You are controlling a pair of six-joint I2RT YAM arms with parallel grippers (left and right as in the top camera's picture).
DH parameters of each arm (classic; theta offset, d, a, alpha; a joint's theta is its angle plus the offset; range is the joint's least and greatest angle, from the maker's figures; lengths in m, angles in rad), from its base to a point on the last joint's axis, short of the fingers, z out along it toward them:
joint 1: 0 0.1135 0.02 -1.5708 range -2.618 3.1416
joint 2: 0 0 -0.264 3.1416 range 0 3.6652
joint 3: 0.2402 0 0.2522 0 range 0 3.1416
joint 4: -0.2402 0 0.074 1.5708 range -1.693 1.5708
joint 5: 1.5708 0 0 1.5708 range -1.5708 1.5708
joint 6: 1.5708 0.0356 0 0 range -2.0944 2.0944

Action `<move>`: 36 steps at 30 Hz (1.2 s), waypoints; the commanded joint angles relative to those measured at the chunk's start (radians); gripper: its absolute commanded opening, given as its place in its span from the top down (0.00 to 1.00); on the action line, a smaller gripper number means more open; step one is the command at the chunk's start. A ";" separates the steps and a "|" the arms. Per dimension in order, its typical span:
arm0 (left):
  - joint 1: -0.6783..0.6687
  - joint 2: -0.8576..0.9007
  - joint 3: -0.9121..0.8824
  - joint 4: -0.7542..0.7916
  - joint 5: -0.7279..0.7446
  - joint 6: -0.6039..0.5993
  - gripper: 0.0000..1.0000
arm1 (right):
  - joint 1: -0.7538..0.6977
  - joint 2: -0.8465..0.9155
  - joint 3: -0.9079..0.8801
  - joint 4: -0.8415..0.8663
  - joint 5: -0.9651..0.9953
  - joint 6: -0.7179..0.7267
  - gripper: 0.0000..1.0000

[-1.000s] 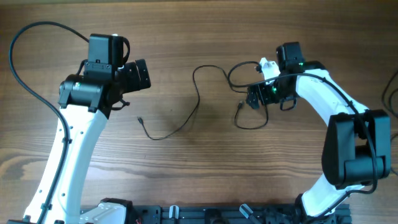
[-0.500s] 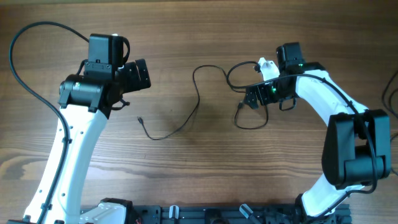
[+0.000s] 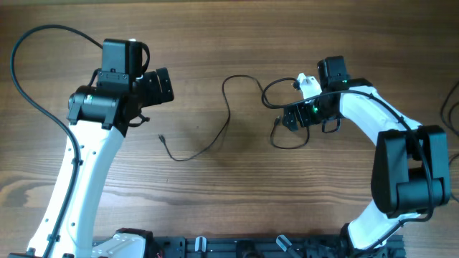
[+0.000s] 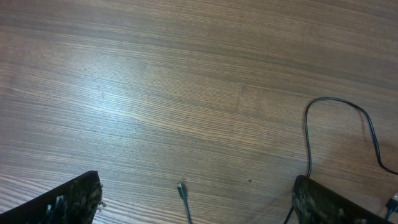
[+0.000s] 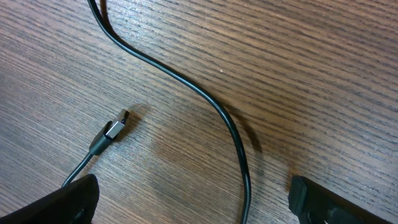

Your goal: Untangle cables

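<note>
Black, thin and limp: cables (image 3: pixel 227 118) loose on the wooden table (image 3: pixel 215 208), one long strand snaking across the middle towards the left gripper (image 3: pixel 163 86), another looped beneath and beside the right gripper (image 3: pixel 290 118). Overhead, the whole layout but the ends mere specks. From the right wrist, a silver-tipped plug (image 5: pixel 115 129) sharp against the grain beside a glossy curving strand (running on between the open jaws), and from the left wrist a second tiny plug end (image 4: pixel 181 188) below an arch of wire. Both pairs of jaws spread wide, nothing gripped.
</note>
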 commanded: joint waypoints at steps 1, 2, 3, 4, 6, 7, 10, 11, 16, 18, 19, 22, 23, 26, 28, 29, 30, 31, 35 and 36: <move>0.003 -0.013 0.000 -0.001 0.006 0.006 0.00 | 0.018 0.003 -0.010 0.004 0.003 -0.017 0.00; 0.003 -0.013 0.000 -0.002 0.006 0.006 0.00 | 0.025 0.004 -0.010 0.005 -0.004 -0.016 0.00; 0.003 -0.013 0.000 -0.002 0.006 0.006 0.00 | 0.034 0.005 -0.010 0.005 -0.011 -0.017 0.00; 0.003 -0.013 0.000 -0.002 0.006 0.006 0.00 | 0.045 0.009 -0.010 0.006 -0.010 -0.016 0.00; 0.003 -0.013 0.000 -0.003 0.006 0.006 0.00 | 0.065 0.020 -0.010 0.012 -0.010 -0.014 0.00; 0.003 -0.013 0.000 -0.005 0.006 0.006 0.00 | 0.075 0.025 -0.010 0.012 -0.011 -0.013 0.01; 0.003 -0.013 0.000 -0.009 0.006 0.006 0.00 | 0.116 0.066 -0.010 0.011 -0.011 -0.006 0.03; 0.003 -0.013 0.000 -0.010 0.006 0.006 0.00 | 0.126 0.075 -0.010 0.011 -0.011 0.001 0.04; 0.003 -0.013 0.000 -0.016 0.006 0.006 0.00 | 0.194 0.117 -0.010 0.048 -0.048 0.034 0.12; 0.003 -0.013 0.000 -0.016 0.006 0.006 0.00 | 0.219 0.116 -0.008 0.080 -0.048 0.075 0.16; 0.003 -0.013 0.000 -0.016 0.006 0.006 0.00 | 0.228 0.116 -0.008 0.094 -0.048 0.097 0.21; 0.003 -0.013 0.000 -0.018 0.006 0.006 0.00 | 0.246 0.116 -0.008 0.127 -0.048 0.118 0.37; 0.003 -0.013 0.000 -0.019 0.006 0.006 0.00 | 0.247 0.116 -0.008 0.128 -0.048 0.120 0.43; 0.003 -0.013 0.000 -0.020 0.006 0.006 0.00 | 0.246 0.116 -0.008 0.129 -0.027 0.164 0.92; 0.003 -0.013 0.000 -0.021 0.006 0.006 0.00 | 0.246 0.116 -0.008 0.132 -0.026 0.196 0.96; 0.003 -0.013 0.000 -0.021 0.006 0.006 0.00 | 0.247 0.116 -0.008 0.131 -0.030 0.196 0.96; 0.003 -0.013 0.000 -0.022 0.006 0.006 0.00 | 0.247 0.116 -0.008 0.129 -0.044 0.196 0.96; 0.003 -0.013 0.000 -0.023 0.006 0.006 0.00 | 0.247 0.116 -0.007 0.127 -0.064 0.196 0.96; 0.003 -0.013 0.000 -0.023 0.006 0.006 0.00 | 0.247 0.084 0.003 0.100 -0.082 0.230 0.96; 0.003 -0.013 0.000 -0.023 0.007 0.006 0.00 | 0.247 0.069 0.016 0.076 -0.081 0.230 0.96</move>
